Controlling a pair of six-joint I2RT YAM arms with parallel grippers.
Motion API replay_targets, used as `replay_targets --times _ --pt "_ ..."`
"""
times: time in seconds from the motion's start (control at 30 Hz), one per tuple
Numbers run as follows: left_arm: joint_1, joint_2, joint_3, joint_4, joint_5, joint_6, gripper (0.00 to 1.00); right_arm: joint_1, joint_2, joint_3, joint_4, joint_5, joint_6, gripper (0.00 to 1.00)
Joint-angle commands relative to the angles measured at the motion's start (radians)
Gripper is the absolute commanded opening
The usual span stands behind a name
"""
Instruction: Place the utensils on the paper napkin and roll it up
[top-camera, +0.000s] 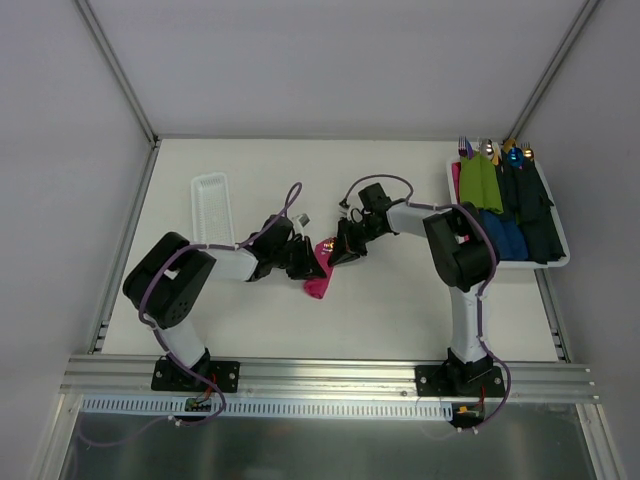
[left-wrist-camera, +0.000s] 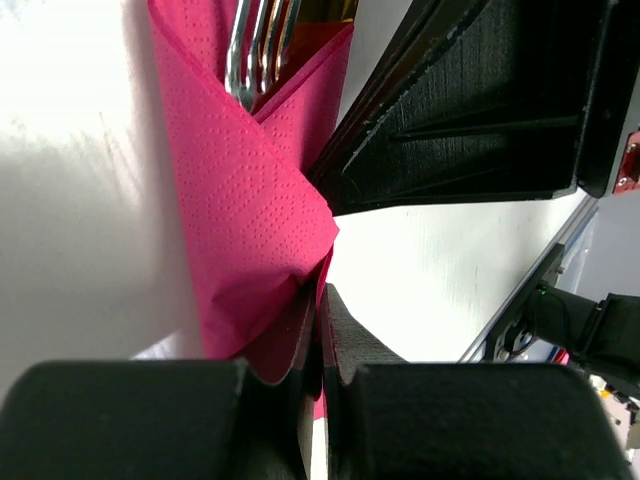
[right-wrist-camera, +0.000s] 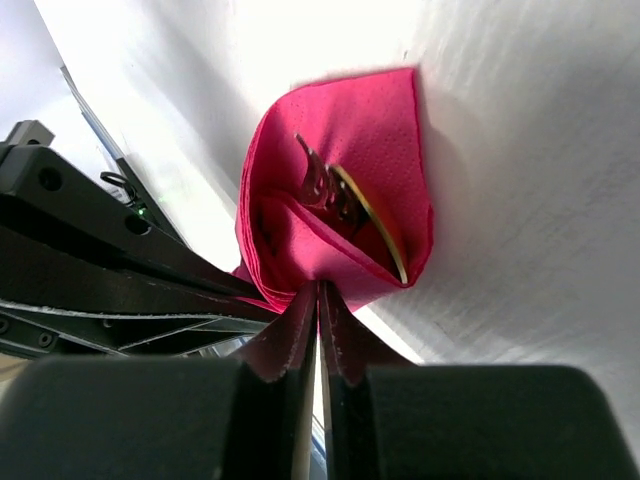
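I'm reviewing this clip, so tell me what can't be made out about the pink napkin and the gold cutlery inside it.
- Left wrist view: the utensils are cut off by the top edge.
- Right wrist view: their number; the paper napkin folds over most of them.
- Top view: the details of the napkin's contents, too small.

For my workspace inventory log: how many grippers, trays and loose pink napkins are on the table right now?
Grippers: 2 (left gripper, right gripper)
Trays: 2 (narrow tray, napkin-roll tray)
Loose pink napkin: 1
Total: 5
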Motion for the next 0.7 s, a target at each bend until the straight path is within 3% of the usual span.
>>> replay_targets --times 0.0,0.33,0.67 --pt "0.011 -0.050 -0.045 -0.073 -0.026 0.052 0.00 0.020 0.042 -0.019 -0.018 0.091 0.000 0.06" --pt "-0.005 -0.170 -0.011 -0.064 0.005 -0.001 0.00 0.038 0.060 -0.013 -0.060 0.134 -0.012 0.02" --pt "-0.048 -0.132 -0.008 -0.014 0.029 -0.034 0.00 0.040 0.071 -0.008 -0.078 0.163 -0.013 0.00"
